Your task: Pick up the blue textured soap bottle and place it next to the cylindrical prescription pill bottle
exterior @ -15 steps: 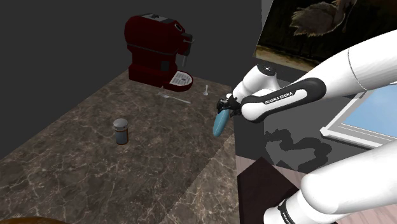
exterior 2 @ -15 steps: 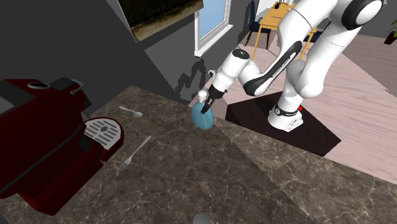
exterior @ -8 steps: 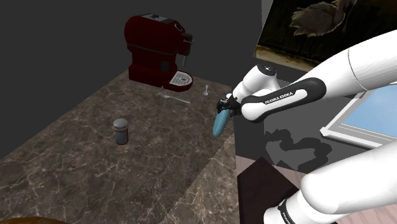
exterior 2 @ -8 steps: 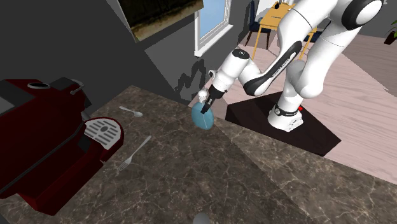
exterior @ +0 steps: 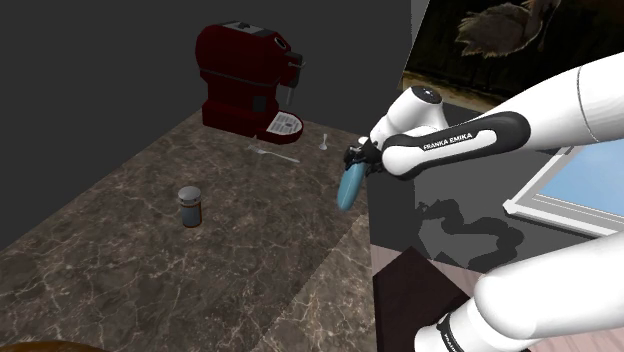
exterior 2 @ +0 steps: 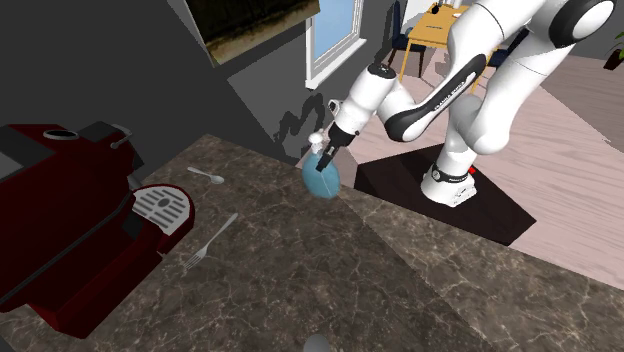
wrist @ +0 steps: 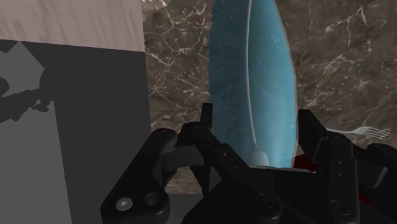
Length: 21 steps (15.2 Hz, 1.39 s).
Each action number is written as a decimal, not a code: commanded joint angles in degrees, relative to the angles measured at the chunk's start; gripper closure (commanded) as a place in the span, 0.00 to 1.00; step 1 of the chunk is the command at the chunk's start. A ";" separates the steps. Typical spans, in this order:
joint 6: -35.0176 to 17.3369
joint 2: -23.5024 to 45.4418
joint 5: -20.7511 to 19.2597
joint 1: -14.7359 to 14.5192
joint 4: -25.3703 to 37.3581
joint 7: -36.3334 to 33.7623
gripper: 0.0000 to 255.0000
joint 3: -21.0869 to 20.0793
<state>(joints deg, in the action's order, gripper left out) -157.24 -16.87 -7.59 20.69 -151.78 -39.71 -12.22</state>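
— Shoulder view first: where does the blue soap bottle [exterior: 349, 187] sit against the edges?

— Right at the dark marble counter's [exterior: 200, 270] edge on the view's right, on the side toward the stand [exterior: 410, 285]. It hangs tilted, its top leaning toward the arm. The black gripper [exterior: 356, 165] is clamped on its upper end.

— Is the base on the stone?

— I can't tell. In the second exterior view the soap bottle [exterior 2: 321, 178] overlaps the counter's [exterior 2: 400, 280] rim, and no gap is clear under it.

— How much open room is there toward the pill bottle [exterior: 190, 206]?

— Plenty. The pill bottle stands upright, well apart, with bare marble between the two. The fork [exterior: 272, 154] and spoon [exterior: 324, 141] lie farther back, near the red coffee machine [exterior: 240, 85], which sits against the dark wall.

— What is hidden or cut off?

— The bottle's neck is buried in the gripper [exterior 2: 326, 152]. The second exterior view's bottom edge cuts the pill bottle [exterior 2: 317, 343] down to its cap, and its left edge crops the coffee machine [exterior 2: 70, 230]. That view also shows the fork [exterior 2: 208, 243] and spoon [exterior 2: 207, 175].

— And the wrist view?

— The fingers of the gripper [wrist: 257, 137] press both sides of the soap bottle [wrist: 251, 83], whose far end runs out of frame. Part of the fork [wrist: 359, 132] peeks past one finger
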 commanded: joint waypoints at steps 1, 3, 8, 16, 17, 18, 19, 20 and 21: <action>1.90 -1.20 0.83 -0.51 0.74 0.89 1.00 0.51; 3.72 -2.33 1.47 -0.93 1.45 1.51 1.00 0.87; 8.20 -4.83 2.69 -1.71 3.46 2.76 1.00 1.60; 15.14 -7.92 3.90 -2.47 7.34 4.20 1.00 2.44; 15.99 -8.24 4.01 -2.53 7.88 4.35 1.00 2.52; 16.83 -8.53 4.11 -2.59 8.43 4.49 1.00 2.60; 17.67 -8.81 4.21 -2.64 8.99 4.63 1.00 2.68; 18.50 -9.08 4.30 -2.69 9.56 4.76 1.00 2.75; 19.33 -9.32 4.38 -2.73 10.14 4.88 1.00 2.82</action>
<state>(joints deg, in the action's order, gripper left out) -138.89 -25.80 -3.33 18.01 -142.25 -35.07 -9.55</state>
